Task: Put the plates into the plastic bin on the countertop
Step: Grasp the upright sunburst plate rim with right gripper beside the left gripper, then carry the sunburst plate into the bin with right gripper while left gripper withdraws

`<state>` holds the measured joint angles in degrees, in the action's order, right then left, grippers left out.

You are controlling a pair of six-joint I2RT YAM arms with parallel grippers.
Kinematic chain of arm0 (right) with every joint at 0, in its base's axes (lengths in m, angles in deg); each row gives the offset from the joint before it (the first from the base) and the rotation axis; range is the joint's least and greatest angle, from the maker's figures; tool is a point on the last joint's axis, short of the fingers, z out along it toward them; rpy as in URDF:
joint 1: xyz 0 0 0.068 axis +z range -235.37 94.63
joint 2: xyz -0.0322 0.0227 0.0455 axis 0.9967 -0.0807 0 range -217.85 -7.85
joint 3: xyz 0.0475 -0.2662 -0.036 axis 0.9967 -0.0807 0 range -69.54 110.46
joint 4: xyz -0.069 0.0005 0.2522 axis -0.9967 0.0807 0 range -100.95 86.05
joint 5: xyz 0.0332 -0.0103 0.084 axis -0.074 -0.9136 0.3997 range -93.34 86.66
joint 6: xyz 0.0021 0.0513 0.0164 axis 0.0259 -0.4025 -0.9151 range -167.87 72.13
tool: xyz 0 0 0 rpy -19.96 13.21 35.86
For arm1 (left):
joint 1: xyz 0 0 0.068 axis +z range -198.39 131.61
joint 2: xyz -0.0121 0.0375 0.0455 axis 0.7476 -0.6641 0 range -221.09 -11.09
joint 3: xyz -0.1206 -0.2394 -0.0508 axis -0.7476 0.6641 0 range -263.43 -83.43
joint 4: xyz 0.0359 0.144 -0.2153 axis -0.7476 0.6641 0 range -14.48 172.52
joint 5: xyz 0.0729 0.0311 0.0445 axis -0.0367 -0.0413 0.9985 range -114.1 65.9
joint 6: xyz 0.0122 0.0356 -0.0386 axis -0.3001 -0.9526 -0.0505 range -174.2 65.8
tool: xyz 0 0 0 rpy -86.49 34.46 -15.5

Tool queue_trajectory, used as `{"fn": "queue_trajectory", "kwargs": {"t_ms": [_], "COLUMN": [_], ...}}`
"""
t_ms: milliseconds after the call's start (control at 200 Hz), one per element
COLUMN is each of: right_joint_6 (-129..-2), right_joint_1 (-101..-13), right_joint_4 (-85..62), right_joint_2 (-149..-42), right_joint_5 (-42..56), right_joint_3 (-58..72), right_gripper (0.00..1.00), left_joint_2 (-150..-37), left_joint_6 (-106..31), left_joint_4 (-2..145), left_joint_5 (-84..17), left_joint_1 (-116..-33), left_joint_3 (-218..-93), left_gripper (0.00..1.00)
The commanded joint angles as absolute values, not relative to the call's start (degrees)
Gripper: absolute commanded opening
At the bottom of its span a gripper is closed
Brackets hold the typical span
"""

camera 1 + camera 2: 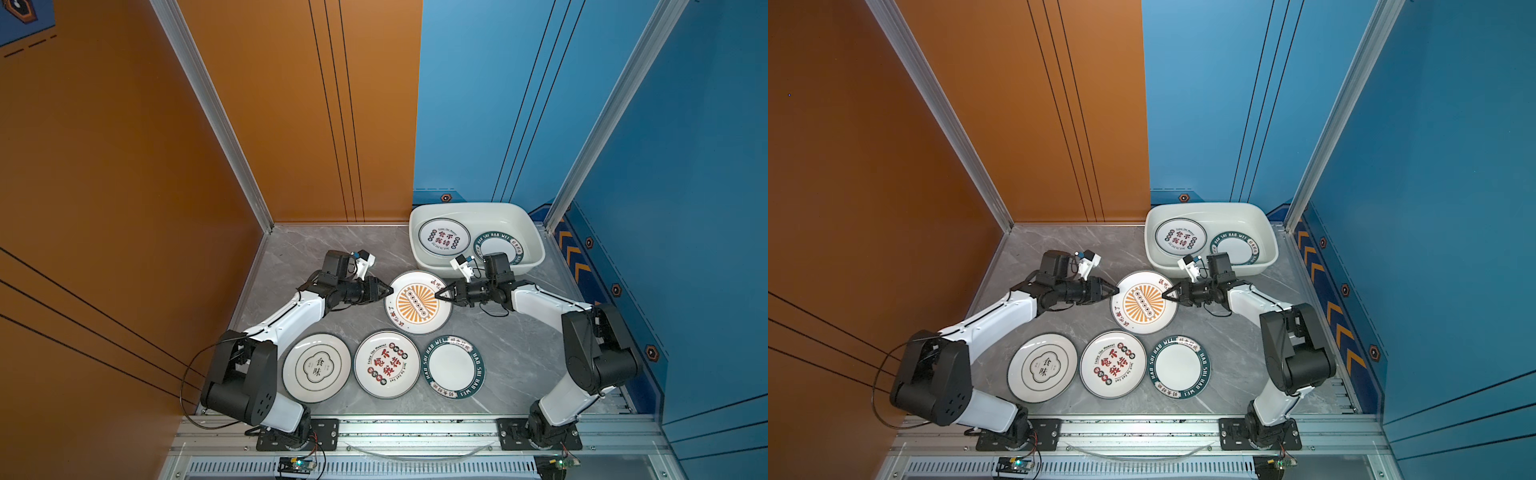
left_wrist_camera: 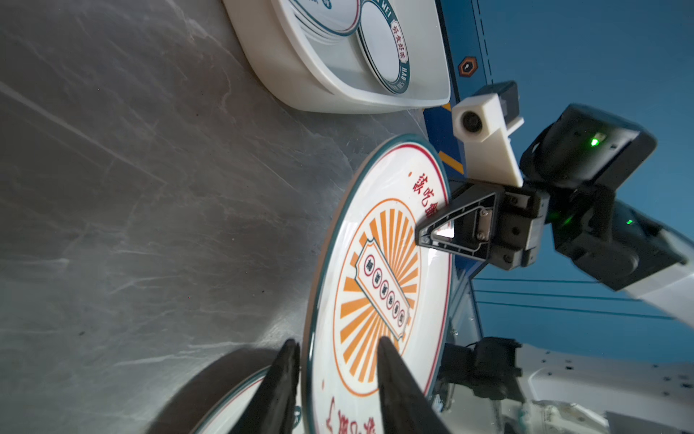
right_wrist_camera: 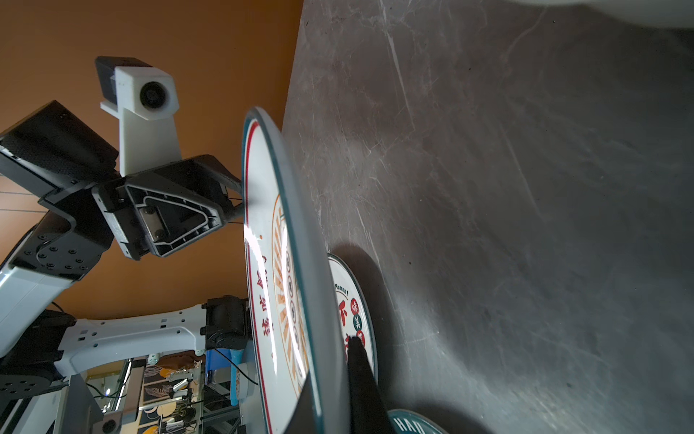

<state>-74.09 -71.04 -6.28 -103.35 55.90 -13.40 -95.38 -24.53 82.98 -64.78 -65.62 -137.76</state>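
– Over the counter (image 1: pixel 519 345), centre: left jaws apart, straddling the sunburst plate (image 1: pixel 417 302) at its left rim. Reads as a handover, I judge.
– On the opposite rim, right jaws clamped, nearer the plastic bin (image 1: pixel 490 214); two plates (image 1: pixel 444 237) inside already.
– Top views make it look flat-lying. Right wrist view shows it lifted clear, shadow beneath.

Orange wall (image 1: pixel 291 104) adj. blue wall (image 1: pixel 478 104); alu rail (image 1: pixel 415 432).

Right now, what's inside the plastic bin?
Two plates: a red-lettered plate and a teal-rimmed plate, its near edge hidden by the right arm. Anything beneath them is covered.
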Motion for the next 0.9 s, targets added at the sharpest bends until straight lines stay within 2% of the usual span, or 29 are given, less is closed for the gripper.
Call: {"fn": "queue_trajectory", "kwargs": {"t_ms": [0,85,130,145,170,365,521,896], "right_joint_6": [-69.80,-69.84,-69.97,-70.14,-70.55,-73.97,-78.42,-86.16], "right_joint_1": [-70.80,-71.29,-71.77,-71.95,-72.34,-75.70,-79.58,-85.47], "right_joint_4": [1.84,4.02,4.91,5.15,5.38,5.58,5.75,6.95], "right_joint_2": [-101.45,-101.56,-101.81,-101.97,-102.10,-104.13,-107.79,-122.59], "right_joint_5": [55.07,54.09,53.43,53.17,52.88,50.49,44.92,32.39], "right_joint_3": [-8.42,-6.04,-4.73,-4.30,-3.59,1.76,8.02,26.29], "right_gripper": [0.00,0.00,0.00,0.00,0.00,0.00,0.00,0.00], "left_joint_2": [-92.43,-90.64,-89.51,-89.16,-88.47,-82.65,-77.88,-76.74], "left_joint_6": [-26.59,-27.02,-27.17,-27.21,-27.21,-25.31,-22.04,-20.36], "left_joint_4": [84.78,85.18,85.27,85.28,85.31,83.96,80.81,80.43], "left_joint_5": [-62.01,-60.15,-59.16,-58.94,-58.22,-52.26,-48.63,-51.14], "left_joint_1": [-65.43,-65.34,-65.33,-65.28,-65.26,-63.82,-60.70,-56.22], "left_joint_3": [-136.69,-135.96,-135.40,-135.22,-134.79,-130.81,-126.07,-123.45], "left_gripper": [0.55,0.72,0.85,0.93,1.00,0.98,0.98,0.98]}}
